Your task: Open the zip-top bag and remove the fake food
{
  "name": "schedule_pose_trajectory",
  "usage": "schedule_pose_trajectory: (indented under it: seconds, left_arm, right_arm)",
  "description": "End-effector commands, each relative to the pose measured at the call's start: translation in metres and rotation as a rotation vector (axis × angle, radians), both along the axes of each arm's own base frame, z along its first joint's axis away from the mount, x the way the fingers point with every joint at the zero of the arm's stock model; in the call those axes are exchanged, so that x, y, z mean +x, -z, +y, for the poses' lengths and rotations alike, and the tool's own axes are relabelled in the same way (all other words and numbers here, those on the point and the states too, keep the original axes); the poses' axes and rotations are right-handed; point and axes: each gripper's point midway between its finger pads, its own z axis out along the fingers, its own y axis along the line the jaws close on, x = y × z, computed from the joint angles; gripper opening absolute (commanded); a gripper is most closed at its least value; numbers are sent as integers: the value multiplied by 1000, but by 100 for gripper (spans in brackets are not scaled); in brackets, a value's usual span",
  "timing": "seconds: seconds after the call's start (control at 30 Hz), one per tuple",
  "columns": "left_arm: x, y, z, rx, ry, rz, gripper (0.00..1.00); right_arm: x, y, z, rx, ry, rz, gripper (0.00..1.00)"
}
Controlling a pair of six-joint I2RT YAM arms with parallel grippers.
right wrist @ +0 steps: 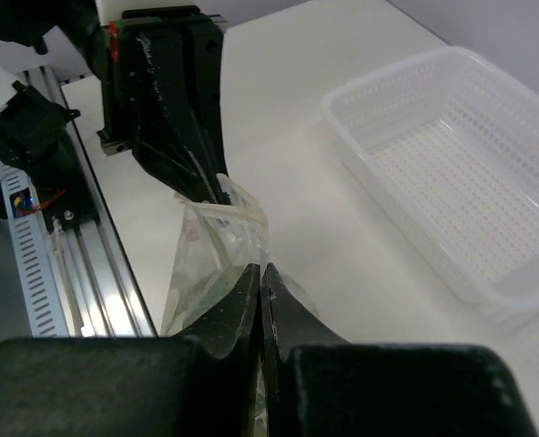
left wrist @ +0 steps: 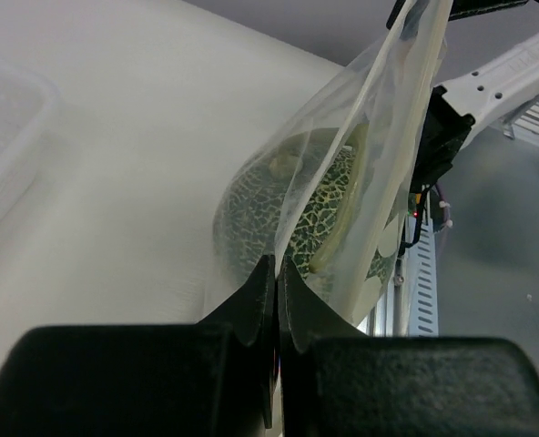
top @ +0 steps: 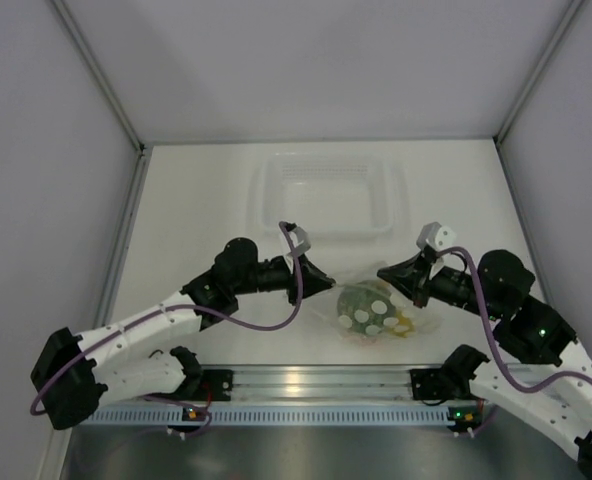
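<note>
White tabletop [top: 196, 200] | zip-top bag [top: 348, 300] holding fake food [top: 366, 312], lower centre, spans left-right | left fingers [left wrist: 256, 300] pinch left edge | right fingers [right wrist: 242, 300] pinch right edge | likely next: pull apart.

Overhead camera looks down on the tabletop [top: 191, 200] from its near edge; close-in wrist cameras face each other across the zip-top bag [left wrist: 379, 137].

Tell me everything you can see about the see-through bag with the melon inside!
The bag is thin, clear, crinkly plastic, floppy and creased. It sits low over the white table between the two arms. The left claw is shut on one edge and the right claw on the opposite one, stretching it between them. A mottled green melon shows through it. I cannot tell whether the zip is open.
</note>
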Motion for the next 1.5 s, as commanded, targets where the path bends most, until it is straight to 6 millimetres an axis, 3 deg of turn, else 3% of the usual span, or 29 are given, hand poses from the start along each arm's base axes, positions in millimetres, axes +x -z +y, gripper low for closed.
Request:
schedule_pose_trajectory:
  seconds: [0.0, 0.17, 0.27, 0.3, 0.37, 0.4, 0.53, 0.7, 0.73, 1.03, 1.17, 1.23, 1.37, 1.47]
  left_arm:
    - [10, -10, 7, -69, -128, 56, 0]
    - [21, -7, 21, -123, -320, 186, 0]
    - [32, -19, 39, -226, -465, 280, 0]
    - [33, -13, 44, -238, -490, 309, 0]
    - [36, -13, 52, -301, -554, 392, 0]
    - [36, -8, 59, -322, -582, 413, 0]
    - [37, 4, 68, -381, -667, 509, 0]
    - [34, 13, 70, -426, -756, 552, 0]
    - [31, 12, 69, -437, -771, 541, 0]
    - [18, 0, 38, -411, -710, 513, 0]
    - [14, -10, 34, -416, -688, 496, 0]
    - [10, -21, 32, -431, -666, 481, 0]
    - [4, -42, 31, -460, -631, 461, 0]
    - [2, -53, 31, -478, -616, 454, 0]
  right_arm:
    - [25, -20, 3, 62, 102, -32, 1]
    - [45, -17, 15, 49, 135, -13, 7]
    - [56, -29, 23, 83, 159, 12, 11]
    - [63, -25, 29, 65, 164, 32, 13]
    - [71, -35, 36, 80, 175, 46, 19]
    - [80, -27, 42, 54, 188, 77, 24]
    - [95, -27, 47, 70, 254, 143, 32]
    - [103, -29, 47, 83, 313, 214, 29]
    - [102, -37, 48, 108, 318, 232, 27]
    - [76, -35, 81, 143, 196, 415, 17]
    - [48, -29, 105, 140, 140, 455, 14]
    - [32, -28, 116, 149, 108, 469, 13]
    - [19, -25, 125, 147, 114, 470, 11]
    - [19, -18, 126, 133, 152, 474, 6]
